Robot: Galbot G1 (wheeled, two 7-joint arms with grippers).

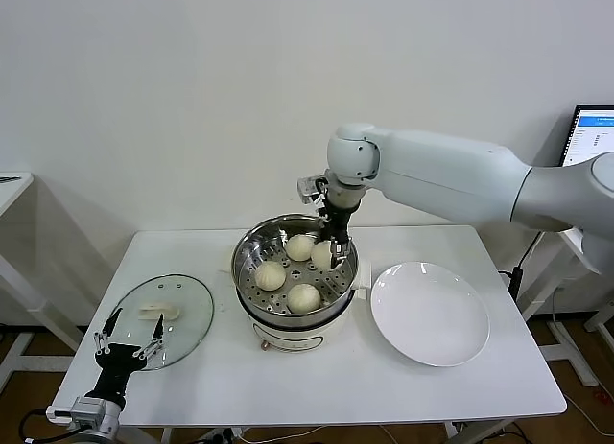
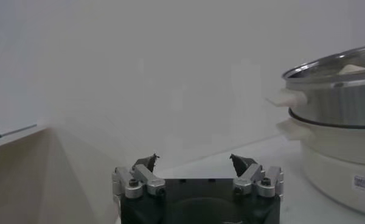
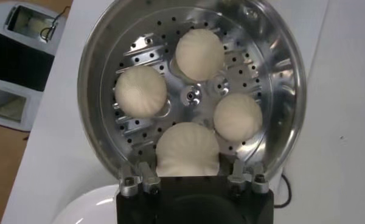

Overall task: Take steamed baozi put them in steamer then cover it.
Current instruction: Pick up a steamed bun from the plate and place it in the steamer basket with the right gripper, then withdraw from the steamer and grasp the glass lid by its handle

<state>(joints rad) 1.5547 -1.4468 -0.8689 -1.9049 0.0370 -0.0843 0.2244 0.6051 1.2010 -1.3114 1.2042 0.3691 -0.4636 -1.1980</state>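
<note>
Small sticker on the white base of the steamer (image 2: 340, 122), print too small to read. Blue-lit monitor (image 1: 593, 132) at the far right edge, lines of text illegible. No readable brand anywhere.

Steamer standing upright mid-desk (image 1: 288, 386), open mouth facing straight up, perforated tray level inside. Three steamed baozi (image 3: 197, 55) on that tray, domed tops up, arranged in a ring around the tray's centre stud; round, so no long axis to speak of. Fourth bun (image 3: 187, 150) right between the right jaws, pleated top showing, held just above the tray.

Right gripper (image 1: 334, 247) reaching in from the robot's right, forearm stretched level across above the white plate (image 1: 430, 315), wrist bent sharply down so the fingers point into the pot at its far-right inner side. Jaws drawn in only partly, closed on that bun.

Cover (image 1: 161, 321) lying flat on the desk, well apart from the right jaws and beside the pot on the robot's left, white handle facing up at its centre.

Left gripper (image 1: 129, 343) low at the desk's near-left corner, fingers pointing forward and slightly up, tips over the near edge of the cover. Jaws spread wide, nothing between them; steamer well off to one side of them in the left wrist view.
</note>
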